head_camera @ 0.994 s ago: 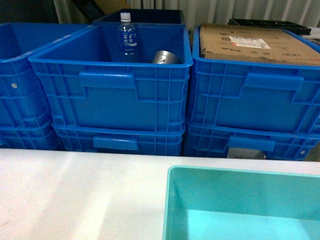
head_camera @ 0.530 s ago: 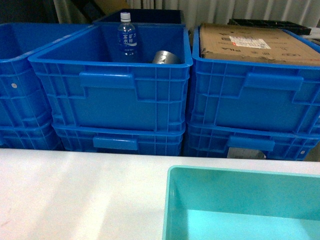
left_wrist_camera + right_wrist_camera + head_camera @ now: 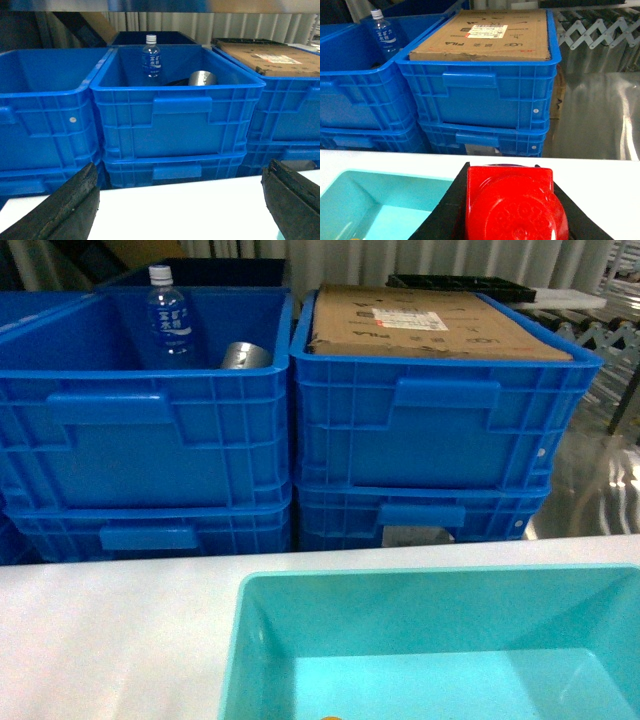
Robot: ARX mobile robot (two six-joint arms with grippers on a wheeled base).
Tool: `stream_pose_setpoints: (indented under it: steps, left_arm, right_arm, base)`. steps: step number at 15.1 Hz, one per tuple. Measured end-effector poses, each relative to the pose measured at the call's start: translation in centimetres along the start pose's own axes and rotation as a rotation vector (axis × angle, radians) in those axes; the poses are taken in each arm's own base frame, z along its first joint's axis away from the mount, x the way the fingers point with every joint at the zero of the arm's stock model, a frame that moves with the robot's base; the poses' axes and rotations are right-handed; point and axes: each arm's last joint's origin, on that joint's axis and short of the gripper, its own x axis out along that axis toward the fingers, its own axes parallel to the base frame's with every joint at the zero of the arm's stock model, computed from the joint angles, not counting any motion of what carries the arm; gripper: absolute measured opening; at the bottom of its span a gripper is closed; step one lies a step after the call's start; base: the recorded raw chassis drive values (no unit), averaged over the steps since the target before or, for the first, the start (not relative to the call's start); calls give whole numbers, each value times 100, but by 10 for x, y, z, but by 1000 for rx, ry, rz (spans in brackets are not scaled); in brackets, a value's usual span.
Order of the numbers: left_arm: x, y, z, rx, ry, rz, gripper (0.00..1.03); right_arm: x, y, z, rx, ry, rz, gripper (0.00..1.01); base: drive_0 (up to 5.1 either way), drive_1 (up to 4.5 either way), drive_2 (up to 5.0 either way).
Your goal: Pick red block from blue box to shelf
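right end effector (image 3: 512, 210) clamped on red block (image 3: 512, 205), above white bench (image 3: 600, 175) edge | left end effector (image 3: 180, 200) apart, empty | shelf not in view | risk: block slips from pads in transit, or clips teal bin (image 3: 420, 640) or blue crates (image 3: 440, 410)

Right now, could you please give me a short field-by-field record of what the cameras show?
red block: gripped between the right arm's dark jaws, filling the lower right wrist view
left gripper: jaws wide apart, nothing between them
blue crates: stacked behind the white table
cardboard box: lying flat on the upper right crate
water bottle: upright inside the upper middle crate, beside a silver can
teal bin: on the table, nearest the head camera
shelf: not clearly identifiable
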Motion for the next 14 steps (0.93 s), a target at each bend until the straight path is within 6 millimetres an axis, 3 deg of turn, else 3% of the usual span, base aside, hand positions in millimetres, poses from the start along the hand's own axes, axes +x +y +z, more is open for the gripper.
stream_pose_setpoints:
  steps: [14]
  left_arm:
    - [0, 0, 0, 0, 0, 0, 98]
  right_arm:
    - [0, 0, 0, 0, 1, 3, 27]
  base:
    - [0, 0, 0]
